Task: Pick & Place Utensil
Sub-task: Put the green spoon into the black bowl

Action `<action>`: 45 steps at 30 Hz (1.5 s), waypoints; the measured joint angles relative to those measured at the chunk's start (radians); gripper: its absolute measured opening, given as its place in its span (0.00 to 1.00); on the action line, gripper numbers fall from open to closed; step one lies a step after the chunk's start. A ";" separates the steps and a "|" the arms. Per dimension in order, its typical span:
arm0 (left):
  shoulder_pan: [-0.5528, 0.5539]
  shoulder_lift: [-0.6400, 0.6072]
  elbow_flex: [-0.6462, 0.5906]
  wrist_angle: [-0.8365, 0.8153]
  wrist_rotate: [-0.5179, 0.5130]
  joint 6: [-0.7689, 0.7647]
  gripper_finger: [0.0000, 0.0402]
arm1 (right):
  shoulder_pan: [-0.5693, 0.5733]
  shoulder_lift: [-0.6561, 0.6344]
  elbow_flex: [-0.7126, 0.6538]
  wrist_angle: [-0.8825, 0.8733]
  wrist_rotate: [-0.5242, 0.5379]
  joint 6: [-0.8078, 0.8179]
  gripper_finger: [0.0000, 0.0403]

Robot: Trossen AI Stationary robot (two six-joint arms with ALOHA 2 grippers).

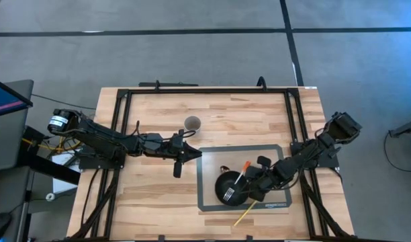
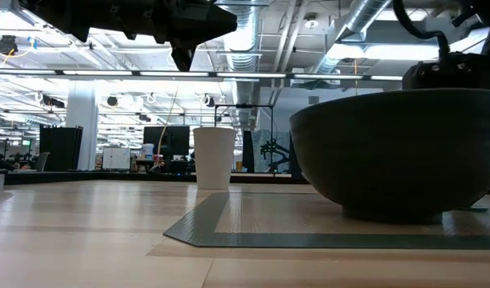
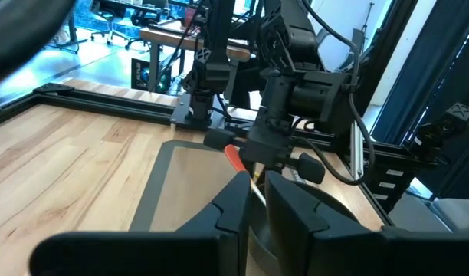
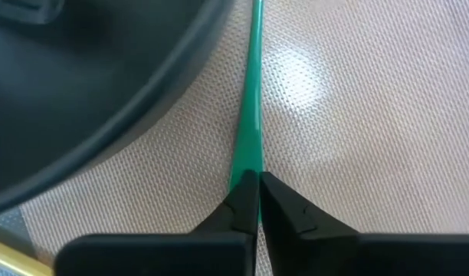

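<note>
A black bowl stands on a grey mat, with an orange-handled fork leaning in it. A green utensil handle lies on the mat beside the bowl's rim; my right gripper is shut just above it, low beside the bowl. A yellow utensil lies across the mat's near edge. My left gripper hovers slightly open over the table, left of the mat. A white paper cup stands upright farther back. My right gripper has its two fingertips closed over the green handle's near end, with nothing between them. The fingers point down at the mat on a slant. The rest of the handle runs on over the mat along the bowl's side and appears to rest there.
A black frame runs round the tabletop. Bare wood lies left of the mat and along the far side around the cup. In the low view the bowl fills the right side.
</note>
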 joint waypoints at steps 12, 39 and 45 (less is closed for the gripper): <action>0.000 0.000 0.000 0.000 0.000 0.000 0.11 | -0.053 0.000 0.015 0.129 0.010 -0.102 0.14; 0.000 0.000 0.000 -0.001 0.003 0.000 0.11 | -0.117 0.094 -0.003 0.308 0.110 -0.305 0.21; 0.000 0.000 0.000 0.000 0.003 -0.001 0.11 | -0.118 0.088 -0.005 0.301 0.099 -0.284 0.03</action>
